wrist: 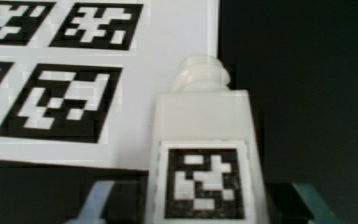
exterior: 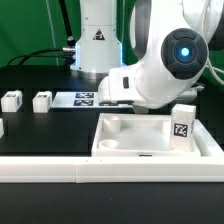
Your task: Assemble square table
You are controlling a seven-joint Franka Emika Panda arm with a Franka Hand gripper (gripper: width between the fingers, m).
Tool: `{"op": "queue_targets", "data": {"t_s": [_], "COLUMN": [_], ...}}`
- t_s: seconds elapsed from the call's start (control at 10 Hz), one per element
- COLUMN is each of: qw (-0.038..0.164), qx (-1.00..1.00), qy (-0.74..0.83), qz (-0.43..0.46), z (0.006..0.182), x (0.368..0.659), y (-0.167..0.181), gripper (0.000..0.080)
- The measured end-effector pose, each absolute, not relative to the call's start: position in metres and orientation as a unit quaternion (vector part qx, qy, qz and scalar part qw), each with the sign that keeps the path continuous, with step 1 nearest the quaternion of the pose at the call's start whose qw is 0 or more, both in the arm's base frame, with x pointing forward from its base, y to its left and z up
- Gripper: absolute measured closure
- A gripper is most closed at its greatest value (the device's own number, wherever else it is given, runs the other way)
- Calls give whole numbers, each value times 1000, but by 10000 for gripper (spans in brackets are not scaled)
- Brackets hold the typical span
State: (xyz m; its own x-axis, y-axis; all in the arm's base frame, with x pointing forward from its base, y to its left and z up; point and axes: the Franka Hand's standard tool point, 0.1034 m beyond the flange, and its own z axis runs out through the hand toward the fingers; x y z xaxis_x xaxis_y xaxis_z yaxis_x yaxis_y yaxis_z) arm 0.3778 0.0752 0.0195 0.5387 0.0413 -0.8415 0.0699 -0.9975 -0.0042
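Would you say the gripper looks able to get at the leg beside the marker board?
Probably yes: the leg sits between the gripper's fingers, nothing covers it, and the marker board lies alongside.

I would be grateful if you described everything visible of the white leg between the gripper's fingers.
The leg is a white, plastic-looking block with a rounded, narrower stub at its far end and a black-white tag on the face toward the camera. It lies between the fingers of the gripper, stub toward the marker board; they most likely pinch it.
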Motion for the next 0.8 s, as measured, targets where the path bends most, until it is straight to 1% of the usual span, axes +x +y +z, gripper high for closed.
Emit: {"op": "queue_targets", "data": {"t_s": [0.3,0.5,0.7,0.8], "qw": [-5,-12,-12,-13], "qx": [876,881,886,900], "qy": [28,22,21,22], "qz": [-481,-473,-463,-434], "z": [64,82,78,77], "x": [398,409,409,416], "y": [64,58,58,58], "gripper": [509,509,509,509]}}
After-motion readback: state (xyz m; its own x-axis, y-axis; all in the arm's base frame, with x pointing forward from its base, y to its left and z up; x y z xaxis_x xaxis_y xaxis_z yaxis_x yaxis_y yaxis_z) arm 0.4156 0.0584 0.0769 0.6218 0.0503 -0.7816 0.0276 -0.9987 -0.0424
